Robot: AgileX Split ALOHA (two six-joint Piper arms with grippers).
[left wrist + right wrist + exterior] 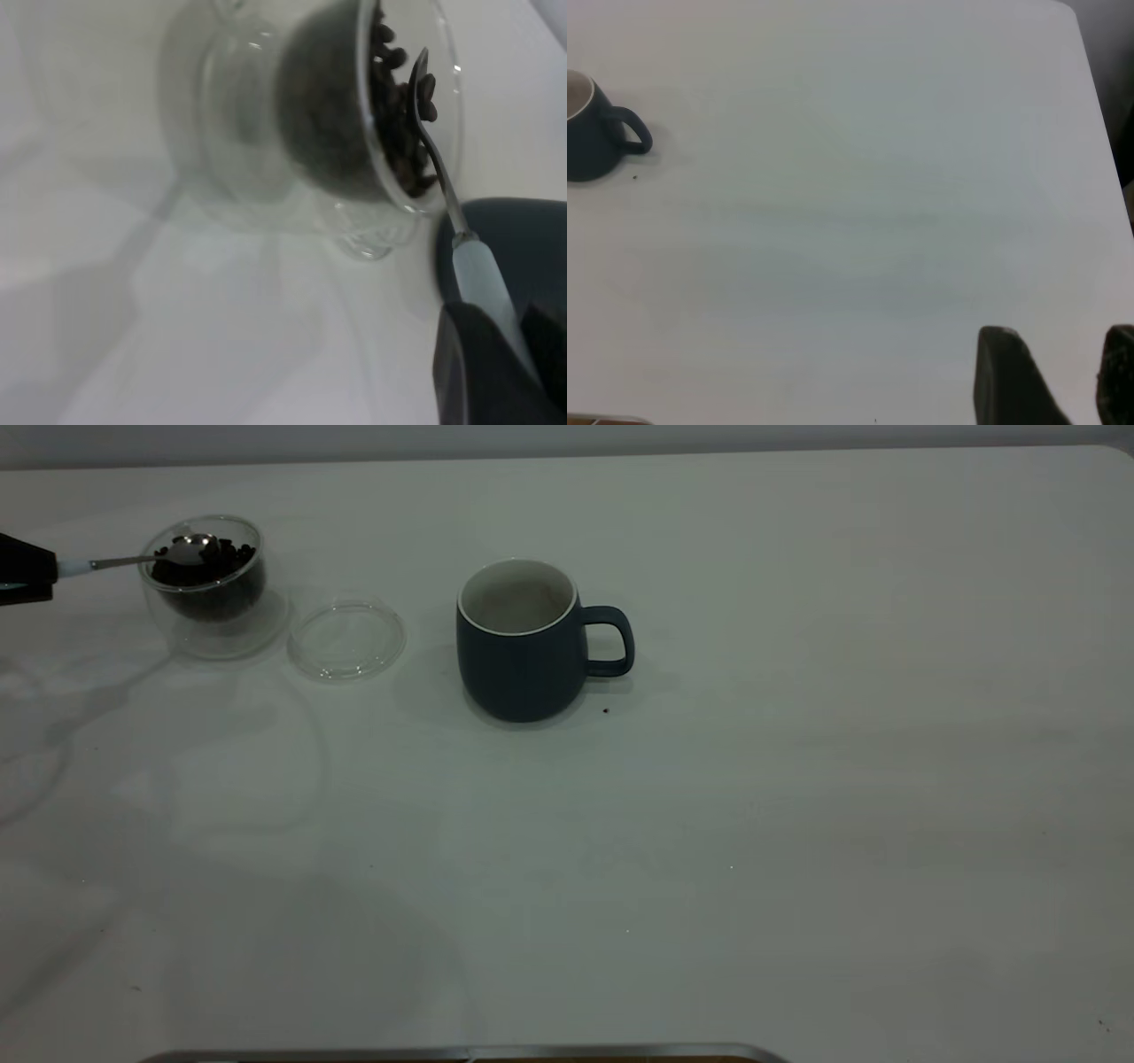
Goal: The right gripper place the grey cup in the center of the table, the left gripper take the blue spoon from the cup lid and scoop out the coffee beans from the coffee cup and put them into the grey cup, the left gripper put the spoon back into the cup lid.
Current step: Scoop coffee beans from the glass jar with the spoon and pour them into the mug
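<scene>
The grey cup (523, 642) stands upright near the table's middle, handle to the right; it also shows in the right wrist view (594, 128). The coffee cup (208, 584) with coffee beans (205, 567) stands at the far left. The clear cup lid (346, 638) lies empty between the two cups. My left gripper (40, 571) at the left edge is shut on the blue spoon's handle (483, 283). The spoon's metal bowl (193, 547) is in the coffee cup among the beans (403, 115). My right gripper (1063, 372) is open and empty, away from the cups and out of the exterior view.
A single dark speck (606, 710) lies on the white table (797, 779) just right of the grey cup's base. A metal edge (461, 1054) runs along the front of the table.
</scene>
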